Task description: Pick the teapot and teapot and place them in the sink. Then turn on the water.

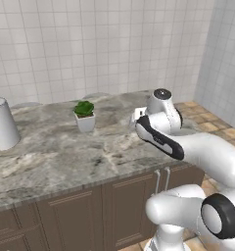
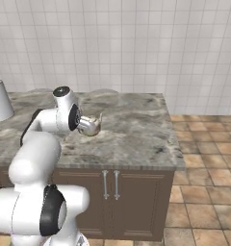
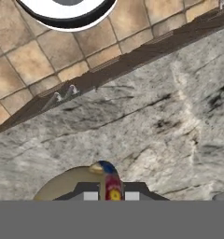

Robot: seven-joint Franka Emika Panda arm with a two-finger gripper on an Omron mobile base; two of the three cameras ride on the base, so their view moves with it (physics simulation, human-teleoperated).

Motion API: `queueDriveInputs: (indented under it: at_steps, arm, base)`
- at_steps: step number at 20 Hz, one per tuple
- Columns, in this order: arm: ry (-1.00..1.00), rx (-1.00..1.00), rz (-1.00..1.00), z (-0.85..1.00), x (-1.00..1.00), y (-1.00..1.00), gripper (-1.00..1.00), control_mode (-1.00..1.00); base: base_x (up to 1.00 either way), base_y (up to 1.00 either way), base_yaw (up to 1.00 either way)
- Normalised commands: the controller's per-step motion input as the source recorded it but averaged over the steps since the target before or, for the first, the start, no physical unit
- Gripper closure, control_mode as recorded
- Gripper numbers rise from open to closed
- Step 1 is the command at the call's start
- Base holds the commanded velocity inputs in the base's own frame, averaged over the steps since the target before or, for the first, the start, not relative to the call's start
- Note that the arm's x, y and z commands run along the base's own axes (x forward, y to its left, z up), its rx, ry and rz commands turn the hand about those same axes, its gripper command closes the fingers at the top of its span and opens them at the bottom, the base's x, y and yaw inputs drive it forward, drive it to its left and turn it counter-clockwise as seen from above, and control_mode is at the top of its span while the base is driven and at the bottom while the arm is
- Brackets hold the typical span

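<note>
The gripper (image 3: 111, 195) is closed on a teapot (image 2: 90, 125), pinching its coloured handle, and holds it well above the marble counter (image 2: 136, 129) near the front edge. A potted plant (image 1: 84, 114) and a white canister (image 1: 3, 124) stand farther left on the counter.

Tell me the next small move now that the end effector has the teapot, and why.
Probably carry it sideways. The end effector looks shut on the teapot, high over the marble counter. That height should keep the pot from scraping the counter on the way to the sink, which I can't see from here.
</note>
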Motion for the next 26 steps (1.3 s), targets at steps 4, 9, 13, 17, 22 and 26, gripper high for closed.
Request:
queueDriveInputs:
  at_steps: [4,9,13,17,22,26]
  arm:
    - [0.00,-0.09,0.17,0.65,-0.49,-0.33,1.00,-1.00]
    - [0.00,-0.11,0.19,0.52,-0.39,-0.20,1.00,-1.00]
    - [0.00,-0.05,0.14,0.27,-0.21,-0.01,1.00,-1.00]
    - [0.00,0.00,0.06,0.01,-0.20,0.00,1.00,-1.00]
    - [-0.01,0.00,0.00,0.00,-0.19,0.00,1.00,-1.00]
    - [0.00,0.00,0.00,0.00,-0.10,0.00,1.00,-1.00]
  base:
    - [0.00,0.00,0.00]
    - [0.00,0.00,0.00]
    - [0.00,0.00,0.00]
    - [0.00,0.00,0.00]
    - [0.00,0.00,0.00]
    - [0.00,0.00,0.00]
